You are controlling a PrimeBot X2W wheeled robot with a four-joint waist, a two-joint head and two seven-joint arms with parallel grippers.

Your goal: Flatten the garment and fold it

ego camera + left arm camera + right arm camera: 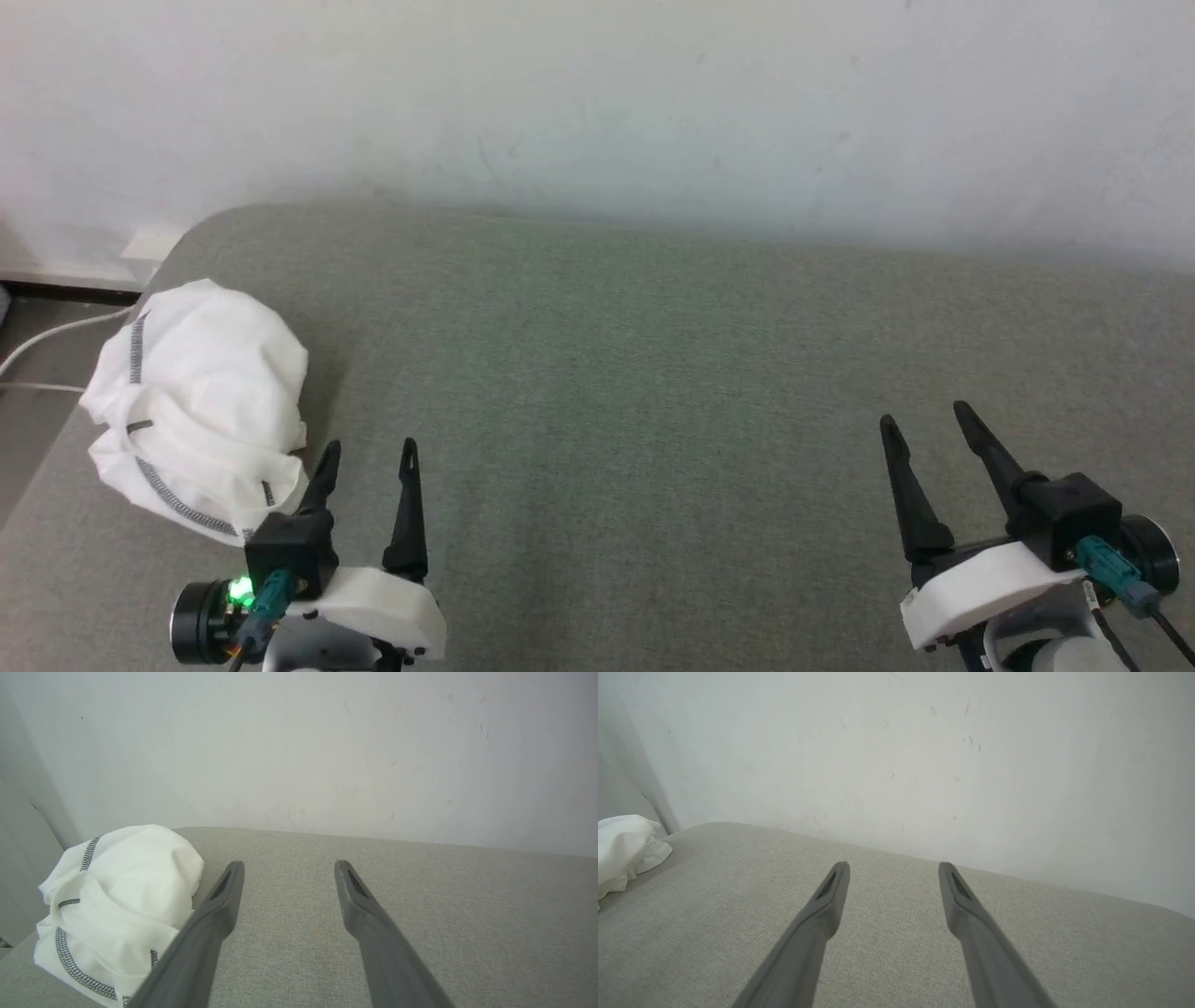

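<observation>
The garment (201, 401) is a white shirt with dark zigzag stitching, bunched into a rounded heap near the left edge of the grey-green surface (653, 392). My left gripper (369, 450) stands open just to the right of the heap, at the lower left of the head view, holding nothing. In the left wrist view the garment (121, 905) lies left of my left gripper (289, 864), partly behind one finger. At the lower right of the head view my right gripper (924, 415) is open and empty, far from the heap. The right wrist view has my right gripper (894, 865) over bare fabric, with the garment (626, 851) at the far left edge.
A pale wall (597, 103) rises directly behind the surface. To the left, the surface ends in a rounded corner (196, 229), beyond which lie a dark floor and white cables (47, 341). A broad stretch of padded surface spreads between the two grippers.
</observation>
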